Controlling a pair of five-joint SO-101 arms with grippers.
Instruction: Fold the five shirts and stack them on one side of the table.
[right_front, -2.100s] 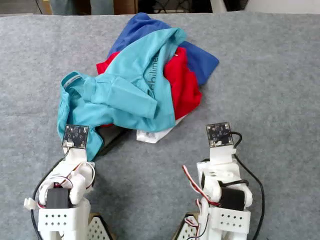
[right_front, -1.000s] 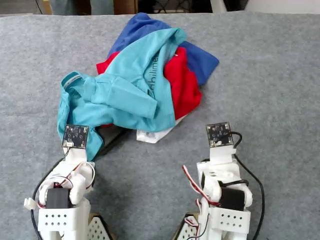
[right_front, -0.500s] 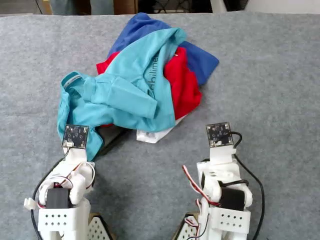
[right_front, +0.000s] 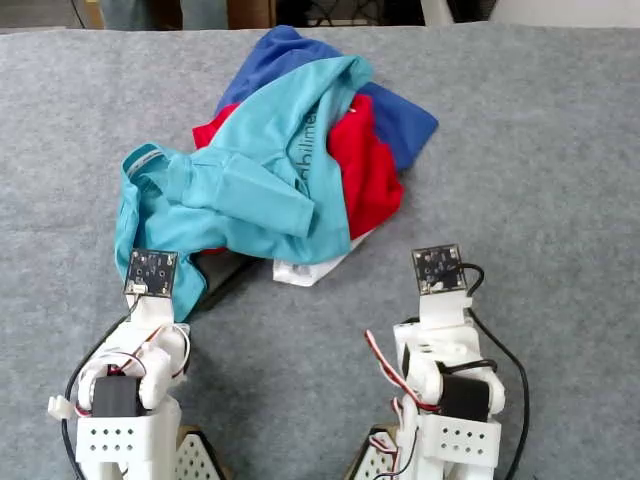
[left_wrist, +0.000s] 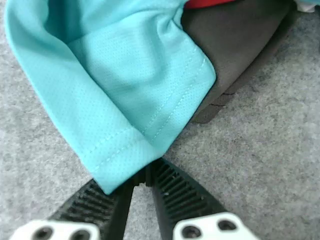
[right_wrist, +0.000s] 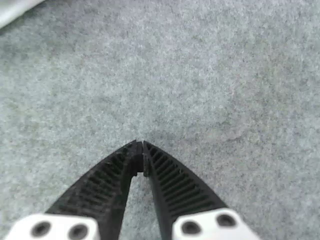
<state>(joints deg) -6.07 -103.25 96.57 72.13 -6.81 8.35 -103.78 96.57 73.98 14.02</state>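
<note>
Several shirts lie in a crumpled heap at the table's far middle. A teal shirt (right_front: 250, 180) is on top, over a red shirt (right_front: 368, 170), a blue shirt (right_front: 400, 118), a white shirt (right_front: 305, 270) and a dark shirt (right_front: 225, 268). The left arm (right_front: 140, 335) sits at the near left, by the teal shirt's near corner. Its gripper (left_wrist: 145, 176) is shut, tips right at the teal hem (left_wrist: 125, 150), with the dark shirt (left_wrist: 240, 45) beside it. The right arm (right_front: 442, 335) rests at the near right. Its gripper (right_wrist: 140, 147) is shut over bare grey felt.
Grey felt (right_front: 540, 230) covers the whole table, with open room on both sides of the heap and along the near edge between the arms. Cables (right_front: 505, 360) loop beside the right arm's base.
</note>
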